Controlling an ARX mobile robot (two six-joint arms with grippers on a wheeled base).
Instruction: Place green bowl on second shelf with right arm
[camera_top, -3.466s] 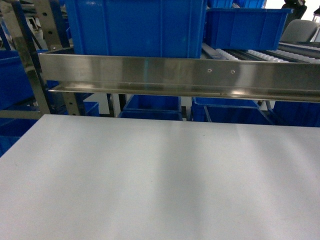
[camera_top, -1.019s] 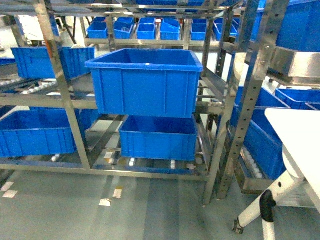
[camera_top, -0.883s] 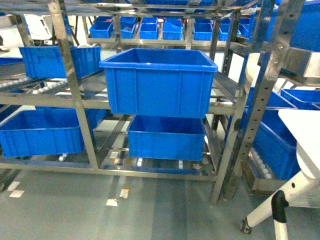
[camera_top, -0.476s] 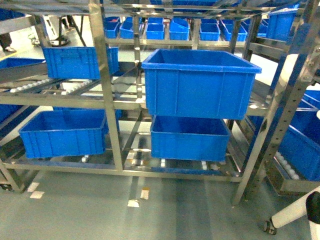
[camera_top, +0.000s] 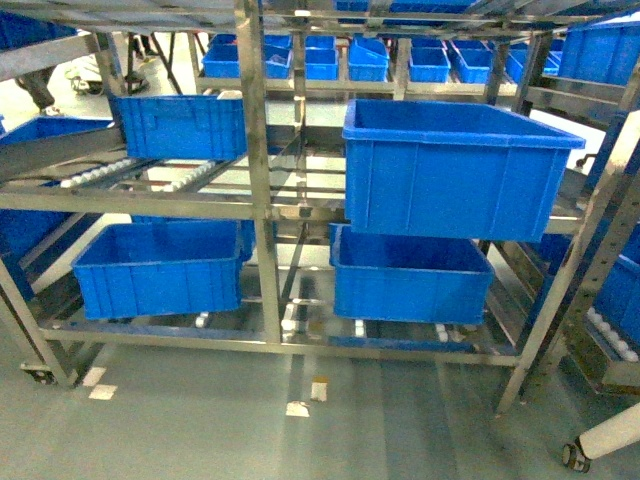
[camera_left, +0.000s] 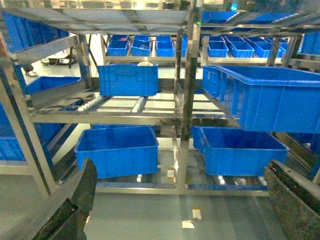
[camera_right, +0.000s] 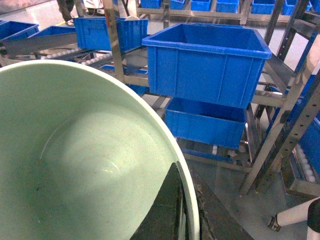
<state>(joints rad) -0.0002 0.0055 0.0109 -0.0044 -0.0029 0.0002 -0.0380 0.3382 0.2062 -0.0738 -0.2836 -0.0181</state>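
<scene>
Mint-green bowl (camera_right: 85, 160) fills most of the right wrist view, with the right gripper (camera_right: 182, 210) pinching its rim, one black finger inside the wall and the other outside, held up in the air facing the steel rack (camera_top: 255, 180). Over on the left wrist view the left gripper (camera_left: 180, 200) has its two dark fingers spread wide apart with nothing between them, pointed level at the same rack where a big blue crate (camera_top: 455, 165) sits at the right end of the middle shelf.

I can't read any text, label or number on the crates, shelving or floor here.
</scene>
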